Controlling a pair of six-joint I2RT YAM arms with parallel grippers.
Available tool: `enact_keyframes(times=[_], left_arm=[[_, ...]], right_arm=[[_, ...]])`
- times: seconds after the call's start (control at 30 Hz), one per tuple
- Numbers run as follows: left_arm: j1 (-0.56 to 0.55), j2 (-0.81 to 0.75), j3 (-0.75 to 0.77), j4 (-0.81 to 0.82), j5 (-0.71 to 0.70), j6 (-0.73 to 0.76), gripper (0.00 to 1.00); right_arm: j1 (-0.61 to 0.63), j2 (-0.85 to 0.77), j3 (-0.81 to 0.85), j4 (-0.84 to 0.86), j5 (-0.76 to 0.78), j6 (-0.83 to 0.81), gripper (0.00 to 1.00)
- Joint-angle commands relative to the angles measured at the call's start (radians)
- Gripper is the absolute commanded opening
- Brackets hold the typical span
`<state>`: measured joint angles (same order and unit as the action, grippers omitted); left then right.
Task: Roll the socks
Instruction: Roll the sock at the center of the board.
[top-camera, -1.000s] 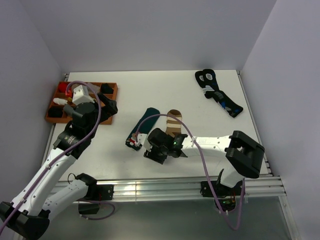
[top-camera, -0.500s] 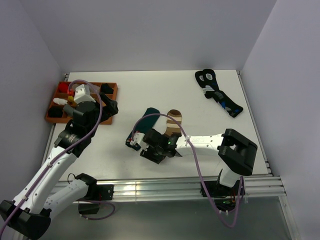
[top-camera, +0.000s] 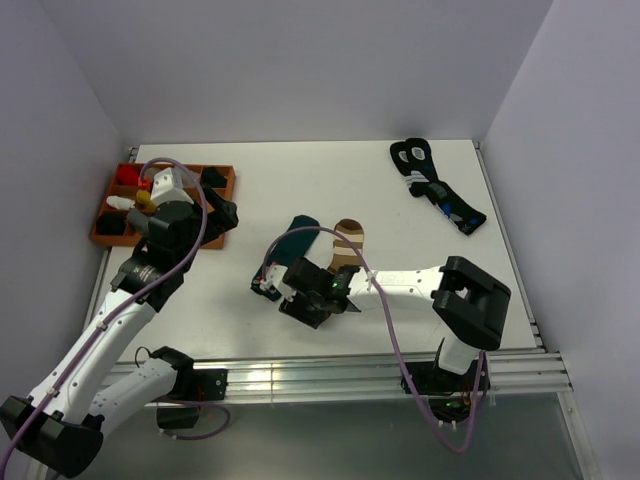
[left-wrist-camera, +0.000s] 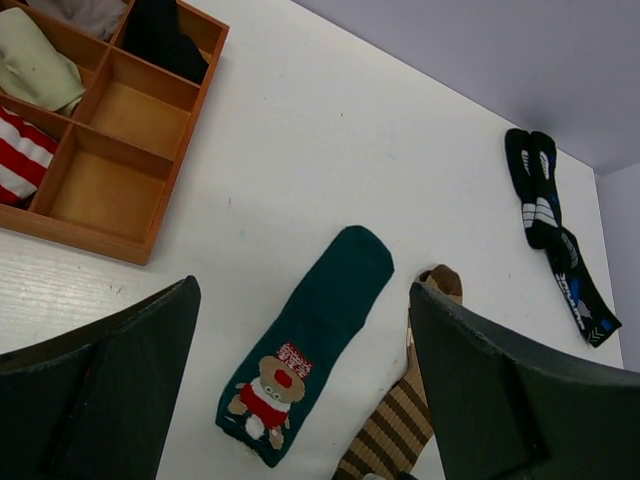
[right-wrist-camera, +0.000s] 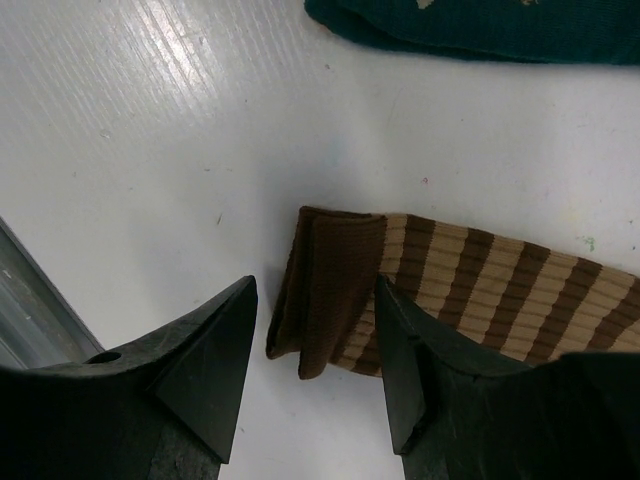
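Two fingers (right-wrist-camera: 200, 370) of the right claw (right-wrist-camera: 312, 300) are spread either side of the plain brown cuff (right-wrist-camera: 335, 280) of the brown sock with cream stripes (right-wrist-camera: 470, 290), low over the white tabletop (top-camera: 300, 180) near its front edge. Nothing is pinched, and whether either finger touches the knit cannot be told. The cuff is seen doubled into layers at its end, and the striped leg is stretched away from it towards the back. Just to the left, a little apart, the dark green sock (left-wrist-camera: 320, 330) is laid flat, with its bear figure (left-wrist-camera: 265, 395) turned up at the near end. Further left, the left claw (left-wrist-camera: 302, 290) is held well above the tabletop, opened wide and empty. Near it a wooden tray (left-wrist-camera: 90, 232) with compartments is placed by the left wall; a red-and-white striped roll (left-wrist-camera: 20, 165), a cream roll (left-wrist-camera: 35, 65) and a black bundle (left-wrist-camera: 165, 35) are kept in it. Farthest off, towards the back right corner, black socks (left-wrist-camera: 545, 210) with blue and white marks are laid
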<state>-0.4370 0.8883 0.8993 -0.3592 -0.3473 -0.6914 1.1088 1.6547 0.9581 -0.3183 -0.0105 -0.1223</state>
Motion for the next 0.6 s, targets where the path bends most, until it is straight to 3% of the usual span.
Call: enact_keyframes(times=[0.0,0.43,0.57], left_arm=[[0.006,0.004,0.012,0.032,0.018,0.021,0.91],[0.011,0.011,0.007,0.040,0.025,0.026,0.91],[0.014,0.012,0.003,0.043,0.031,0.029,0.91]], right_arm=[[0.014,0.013,0.042,-0.011,0.017,0.023,0.58],[0.033,0.057,0.059,-0.021,0.029,0.039,0.57],[0.033,0.068,0.053,-0.008,0.032,0.029,0.47]])
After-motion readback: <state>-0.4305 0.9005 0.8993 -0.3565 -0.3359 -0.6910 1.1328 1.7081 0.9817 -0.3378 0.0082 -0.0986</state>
